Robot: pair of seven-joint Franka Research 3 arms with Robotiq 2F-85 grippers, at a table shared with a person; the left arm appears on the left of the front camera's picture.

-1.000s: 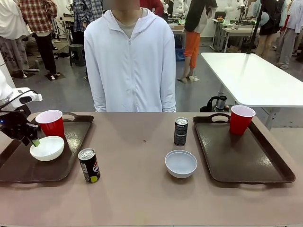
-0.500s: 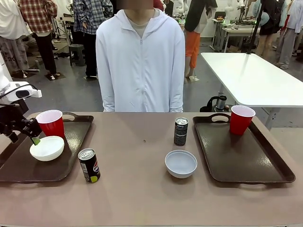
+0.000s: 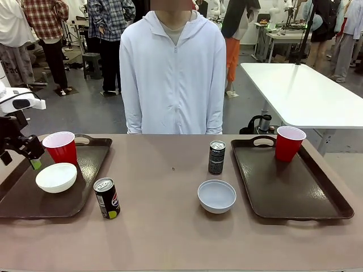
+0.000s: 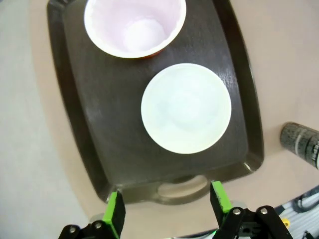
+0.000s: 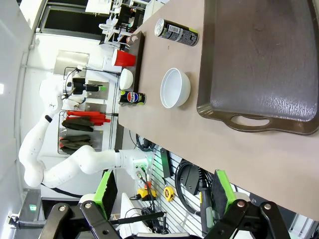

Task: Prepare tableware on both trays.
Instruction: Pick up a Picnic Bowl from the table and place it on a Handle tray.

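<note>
On the left tray (image 3: 91,164) stand a red cup (image 3: 60,147) and a white bowl (image 3: 57,177). My left gripper (image 3: 25,157) hovers just left of them, open and empty. From above, the left wrist view shows that bowl (image 4: 186,108), the cup (image 4: 134,25) and the tray (image 4: 94,129) beyond the open left gripper (image 4: 167,209). One dark can (image 3: 106,198) stands on the table beside the left tray. Another can (image 3: 216,157) and a second bowl (image 3: 216,196) sit mid-table. The right tray (image 3: 300,187) carries a red cup (image 3: 289,143). My right gripper (image 5: 163,191) is open, off the table's near right edge.
A person in a white hoodie (image 3: 173,73) stands at the far side of the table, with no hands over it. The right wrist view takes in the right tray (image 5: 259,55), the mid-table bowl (image 5: 175,87) and both cans (image 5: 176,31) (image 5: 132,98).
My left gripper has lifted off the bowl's rim and drawn back up and to the left, its jaws a little wider. The bowl stays on the tray. The person has shifted slightly right.
</note>
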